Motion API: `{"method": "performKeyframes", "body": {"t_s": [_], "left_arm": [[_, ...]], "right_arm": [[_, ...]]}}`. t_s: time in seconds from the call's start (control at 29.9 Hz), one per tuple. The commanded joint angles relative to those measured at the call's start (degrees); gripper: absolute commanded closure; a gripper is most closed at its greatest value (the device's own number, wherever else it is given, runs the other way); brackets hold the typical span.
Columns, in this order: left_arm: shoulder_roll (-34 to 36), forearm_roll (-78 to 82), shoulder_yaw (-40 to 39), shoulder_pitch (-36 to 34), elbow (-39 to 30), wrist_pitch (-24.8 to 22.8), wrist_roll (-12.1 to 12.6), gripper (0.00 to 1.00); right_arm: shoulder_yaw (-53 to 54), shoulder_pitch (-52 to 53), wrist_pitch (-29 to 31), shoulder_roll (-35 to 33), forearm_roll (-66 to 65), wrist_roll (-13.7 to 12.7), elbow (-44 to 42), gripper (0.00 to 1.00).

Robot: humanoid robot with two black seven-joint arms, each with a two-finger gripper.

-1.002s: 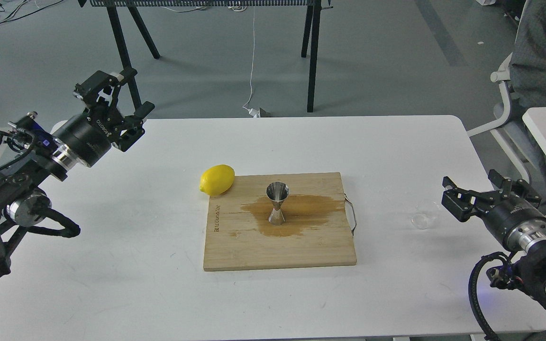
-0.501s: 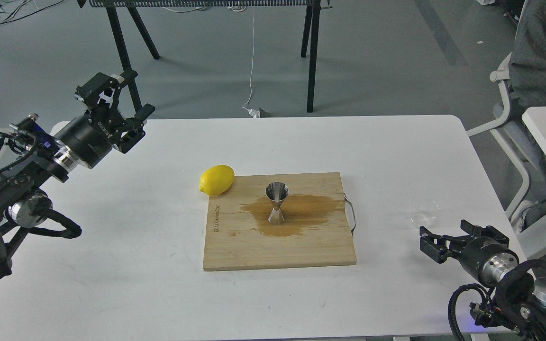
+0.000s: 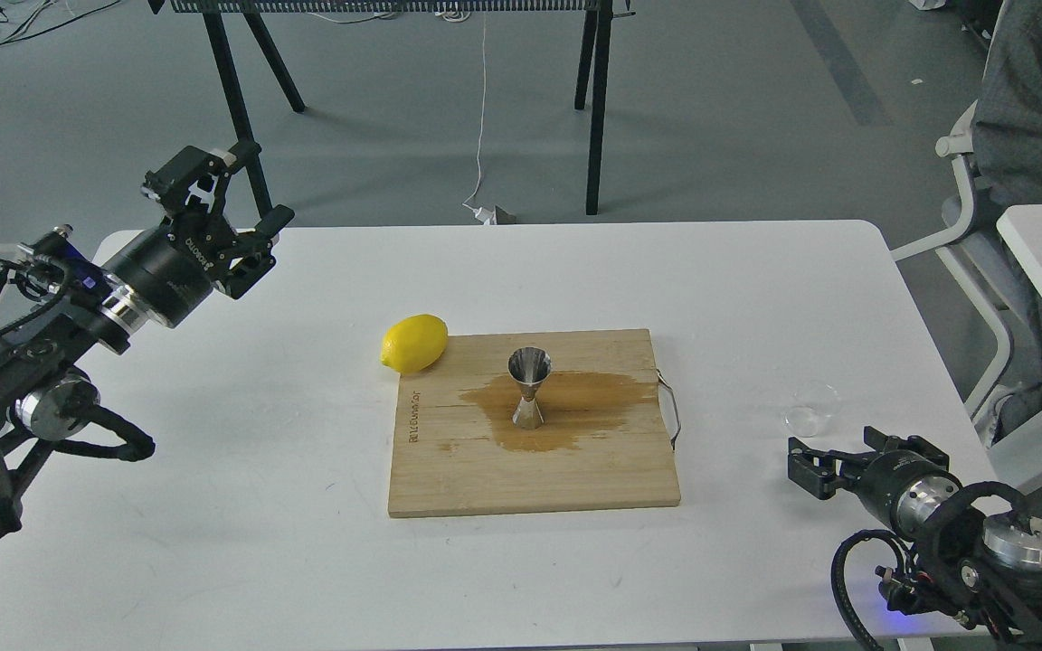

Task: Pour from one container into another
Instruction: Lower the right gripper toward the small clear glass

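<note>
Yellow lemon [image 3: 414, 344] touches the wet-stained bamboo board [image 3: 485, 470]'s far-left corner; both on white table [image 3: 259, 542].

cup [image 3: 812, 409]: contents unclear | right end effector [image 3: 833, 459]: finger gap unclear

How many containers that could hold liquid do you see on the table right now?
2. The steel jigger stands upright on the cutting board, inside the brown stain. The clear cup sits on the bare table to the board's right. None appears hidden.
</note>
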Motion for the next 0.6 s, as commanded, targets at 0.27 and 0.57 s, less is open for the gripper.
{"method": "performKeyframes", "body": {"t_s": [0.27,0.57], "left_arm": [[0.0,-0.01,0.09,0.03,0.87,0.0,0.0,0.1],[0.0,-0.01,0.0,0.91,0.96,0.0,0.0,0.09]], "right_arm": [[-1.33,3.34,-0.05,2.07,-1.23,0.25,-4.62,0.01],[-1.33,5.09,-0.14,2.78,-1.76,0.25,-5.42,0.01]]}}
